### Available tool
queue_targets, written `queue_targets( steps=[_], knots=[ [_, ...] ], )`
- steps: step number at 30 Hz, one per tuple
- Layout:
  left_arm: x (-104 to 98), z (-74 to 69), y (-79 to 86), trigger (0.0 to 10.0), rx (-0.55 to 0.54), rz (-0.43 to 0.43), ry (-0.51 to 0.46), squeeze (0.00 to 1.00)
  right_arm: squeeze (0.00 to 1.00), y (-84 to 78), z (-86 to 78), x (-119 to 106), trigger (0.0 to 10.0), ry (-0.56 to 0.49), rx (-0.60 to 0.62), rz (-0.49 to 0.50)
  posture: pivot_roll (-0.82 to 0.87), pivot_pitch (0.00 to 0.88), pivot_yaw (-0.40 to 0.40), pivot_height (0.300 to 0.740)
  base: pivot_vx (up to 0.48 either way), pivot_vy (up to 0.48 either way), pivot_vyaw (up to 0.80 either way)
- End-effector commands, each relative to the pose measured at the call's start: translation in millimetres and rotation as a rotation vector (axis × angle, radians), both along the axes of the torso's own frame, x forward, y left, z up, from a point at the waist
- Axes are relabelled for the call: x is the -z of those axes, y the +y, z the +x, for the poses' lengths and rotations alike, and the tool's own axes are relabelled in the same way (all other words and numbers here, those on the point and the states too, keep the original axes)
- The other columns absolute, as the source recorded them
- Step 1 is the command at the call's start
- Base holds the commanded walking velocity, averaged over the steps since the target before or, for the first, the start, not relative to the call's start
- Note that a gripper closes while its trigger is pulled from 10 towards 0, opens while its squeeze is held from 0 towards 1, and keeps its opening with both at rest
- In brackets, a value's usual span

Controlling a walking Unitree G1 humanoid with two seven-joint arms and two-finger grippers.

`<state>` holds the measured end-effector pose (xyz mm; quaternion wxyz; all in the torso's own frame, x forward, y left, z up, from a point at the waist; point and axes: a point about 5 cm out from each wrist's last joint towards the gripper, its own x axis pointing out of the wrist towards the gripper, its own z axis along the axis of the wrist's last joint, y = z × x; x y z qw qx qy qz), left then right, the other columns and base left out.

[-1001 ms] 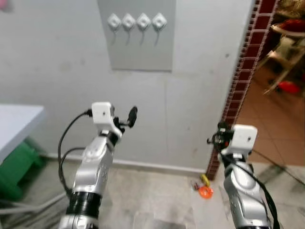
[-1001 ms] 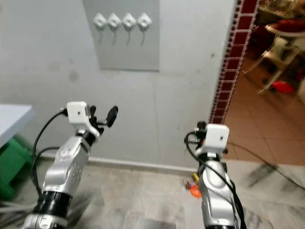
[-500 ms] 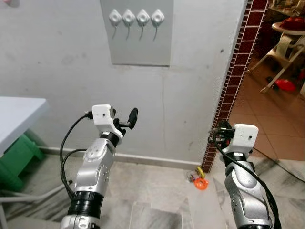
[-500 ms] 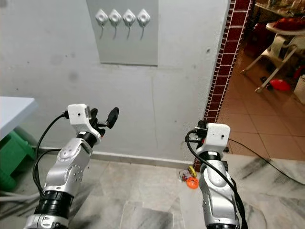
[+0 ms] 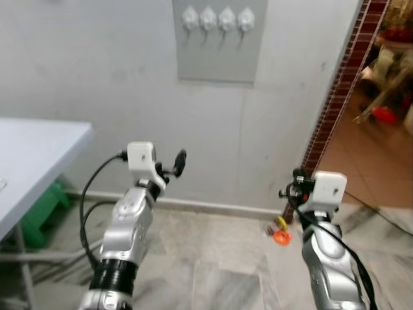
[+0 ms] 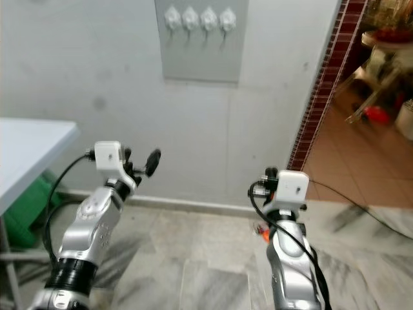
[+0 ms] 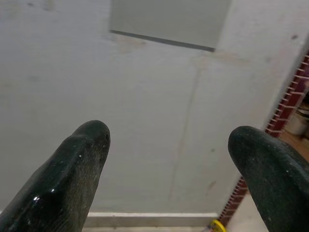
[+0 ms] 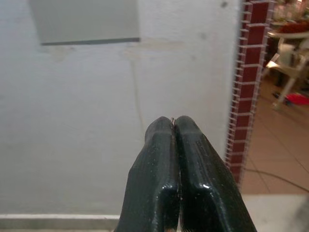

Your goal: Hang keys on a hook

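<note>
Four white hooks (image 5: pixel 217 18) sit in a row on a grey panel (image 5: pixel 219 58) high on the wall ahead. A bunch of keys with an orange and yellow tag (image 5: pixel 280 234) lies on the floor at the foot of the brick pillar; a yellow bit of it (image 7: pixel 217 225) peeks into the left wrist view. My left gripper (image 7: pixel 169 145) is raised at chest height, open and empty, aimed at the wall below the panel. My right gripper (image 8: pixel 174 121) is shut, fingertips pressed together, pointing at the wall beside the pillar.
A white table (image 5: pixel 32 155) stands at the left with a green stool (image 5: pixel 42 213) under it. A red brick pillar (image 5: pixel 342 84) edges the wall on the right. Beyond it is a tiled room with a chair (image 5: pixel 387 64).
The camera has shifted, so the panel and pillar sit further right and more of the table shows. Both arms keep the same pose; the keys still lie on the floor.
</note>
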<state>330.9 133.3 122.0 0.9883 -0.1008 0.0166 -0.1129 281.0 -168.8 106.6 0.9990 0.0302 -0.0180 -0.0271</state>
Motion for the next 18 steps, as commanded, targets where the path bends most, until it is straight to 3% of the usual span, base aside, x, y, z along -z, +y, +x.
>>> queue_targets(
  steps=[1, 3, 8, 18],
  knots=[
    [-6.2, 1.0, -2.7, 10.0, 0.011, -0.01, -0.017, 0.0, 0.0, -1.3, 1.7, -8.7, 10.0, -0.028, 0.001, -0.005, -0.12, 0.0, 0.029, 0.74, 0.48, 0.0, 0.0],
    [-4.5, 2.4, -1.7, 10.0, -0.002, 0.029, 0.001, 0.0, 0.0, -1.1, 1.0, -8.6, 10.0, -0.025, 0.002, -0.003, -0.11, 0.0, 0.031, 0.74, 0.48, 0.0, 0.0],
    [-1.7, 2.9, -0.4, 10.0, -0.022, 0.013, 0.022, 0.0, 0.0, -1.4, -0.6, -8.8, 10.0, -0.025, 0.005, -0.002, -0.12, 0.0, 0.034, 0.74, 0.0, 0.0, 0.0],
    [-8.6, -0.8, 1.3, 10.0, -0.003, 0.063, -0.036, 0.0, 0.0, -2.1, -1.8, -12.6, 10.0, -0.044, 0.007, -0.008, -0.12, 0.0, 0.035, 0.74, 0.0, 0.0, 0.0]
  ],
)
